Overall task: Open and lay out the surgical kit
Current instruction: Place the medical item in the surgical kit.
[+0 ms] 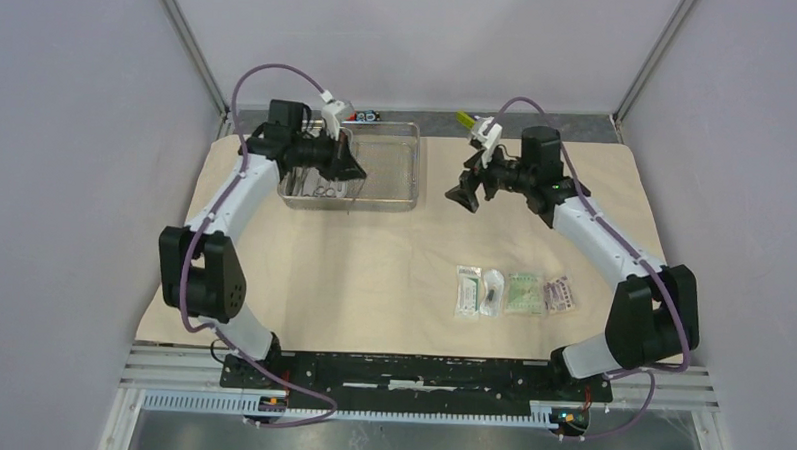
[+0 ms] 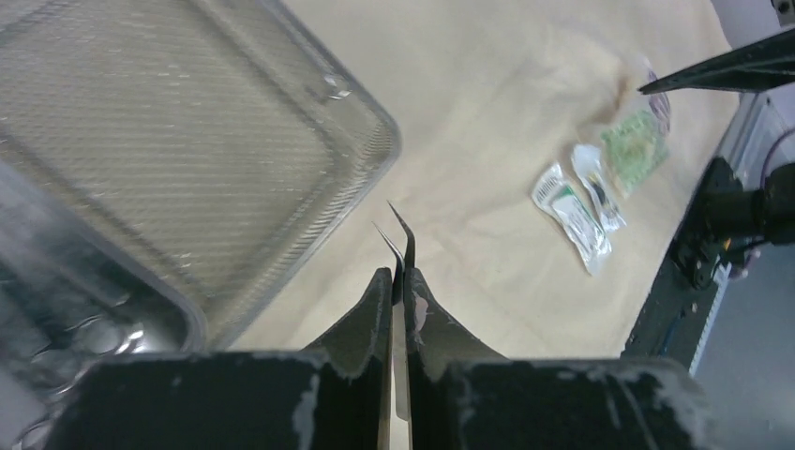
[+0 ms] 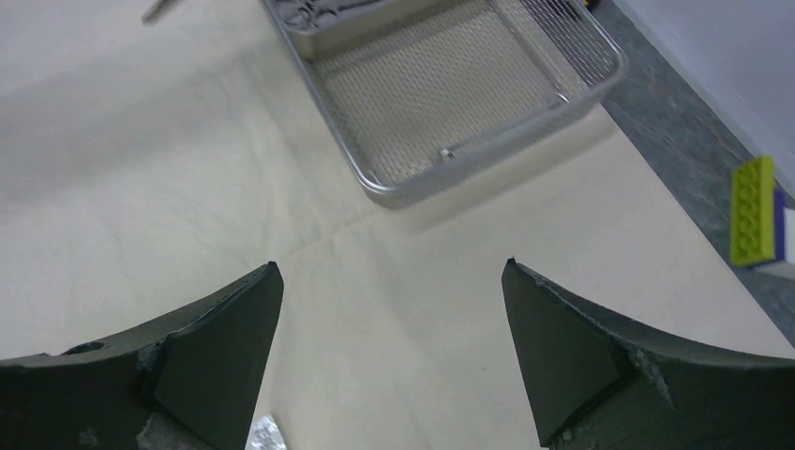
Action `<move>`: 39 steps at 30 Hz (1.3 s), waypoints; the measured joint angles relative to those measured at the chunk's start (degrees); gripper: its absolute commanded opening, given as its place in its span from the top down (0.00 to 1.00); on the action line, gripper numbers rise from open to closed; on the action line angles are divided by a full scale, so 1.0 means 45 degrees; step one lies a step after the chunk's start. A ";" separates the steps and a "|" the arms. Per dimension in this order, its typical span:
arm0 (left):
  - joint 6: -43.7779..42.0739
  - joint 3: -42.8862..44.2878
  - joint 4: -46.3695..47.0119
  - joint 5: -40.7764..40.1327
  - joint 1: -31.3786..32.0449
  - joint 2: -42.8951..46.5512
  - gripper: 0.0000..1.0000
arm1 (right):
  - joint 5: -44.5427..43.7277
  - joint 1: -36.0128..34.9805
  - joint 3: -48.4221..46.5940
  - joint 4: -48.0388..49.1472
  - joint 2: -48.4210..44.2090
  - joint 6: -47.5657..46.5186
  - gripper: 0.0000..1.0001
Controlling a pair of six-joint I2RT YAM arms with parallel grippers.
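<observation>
Beige cloth [image 1: 373,269], left tool [image 2: 397,274] pinching tweezers [image 2: 409,246] (right tool [image 3: 392,265] agape)

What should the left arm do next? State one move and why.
Probably carry the tweezers, pinched in the shut left gripper, off the tray's corner and pass them in the air to the open right gripper; they hang above the cloth, not yet laid out.

Fixed overhead view looking down, two close wrist views, all sharing the steel tray [image 1: 388,170]
</observation>
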State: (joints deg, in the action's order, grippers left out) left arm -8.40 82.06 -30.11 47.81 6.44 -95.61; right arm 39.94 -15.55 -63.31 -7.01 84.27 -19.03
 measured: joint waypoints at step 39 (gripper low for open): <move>-0.0136 -0.3109 0.2341 -0.4799 0.5421 0.3021 0.98 | 0.2832 -0.1875 0.1817 0.9962 0.2749 1.1973 0.58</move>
State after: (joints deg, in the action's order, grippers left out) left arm -9.02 68.07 -19.57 26.22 30.83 -82.02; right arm 52.69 -23.99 -55.13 37.82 96.64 34.85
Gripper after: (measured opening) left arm 0.106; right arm 0.446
